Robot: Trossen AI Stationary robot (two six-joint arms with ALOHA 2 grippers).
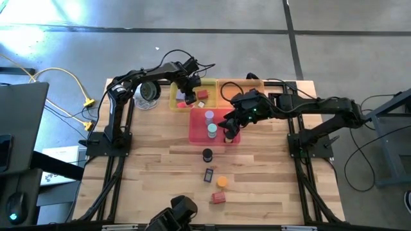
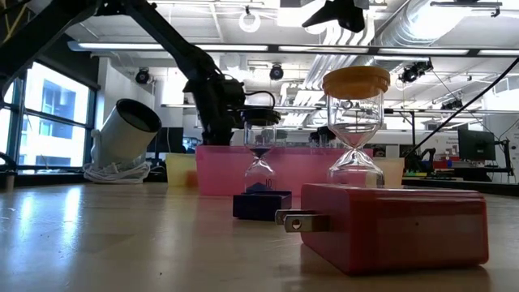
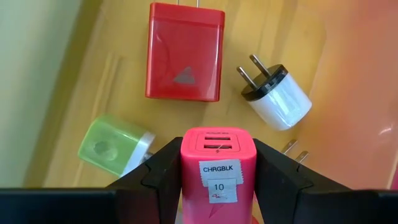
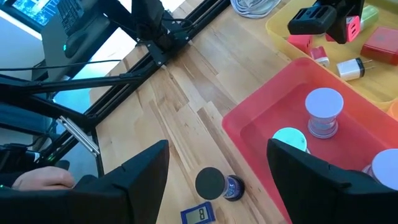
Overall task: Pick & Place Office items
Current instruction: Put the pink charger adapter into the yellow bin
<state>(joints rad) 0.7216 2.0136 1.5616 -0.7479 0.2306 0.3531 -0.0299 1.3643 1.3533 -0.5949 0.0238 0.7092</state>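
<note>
Nearest on the table (image 1: 257,186) lie a red charger block (image 1: 218,198), an orange-capped sand timer (image 1: 222,182), a small dark blue-faced piece (image 1: 209,174) and a black-capped timer (image 1: 207,154). Farther back, the pink tray (image 1: 196,131) holds a lilac-capped timer (image 1: 209,117) and a teal-capped one (image 1: 212,130); the right gripper (image 1: 229,133) hangs over its right side, fingers spread wide and empty. Farther left, over the yellow tray (image 1: 173,99), the left gripper (image 3: 216,177) clamps a pink charger (image 3: 217,171) above a red charger (image 3: 184,51), a white plug (image 3: 277,98) and a green one (image 3: 112,145).
</note>
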